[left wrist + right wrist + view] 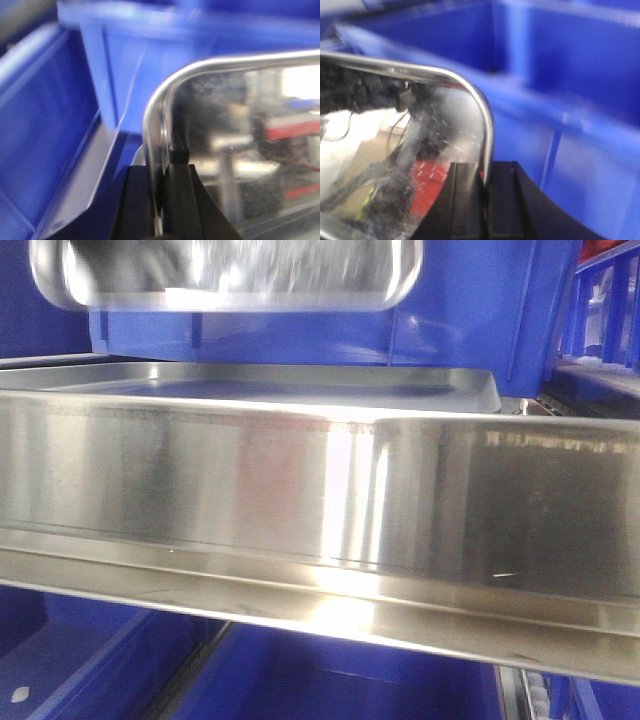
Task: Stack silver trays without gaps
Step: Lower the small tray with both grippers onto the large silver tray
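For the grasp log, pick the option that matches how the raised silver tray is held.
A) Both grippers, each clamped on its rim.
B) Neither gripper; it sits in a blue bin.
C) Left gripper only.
A: the wrist views show the left gripper and the right gripper each shut on the rolled rim of the raised silver tray.

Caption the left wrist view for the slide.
Left gripper clamps the rolled rim of a shallow shiny stainless-steel tray, deep blue plastic bins behind.
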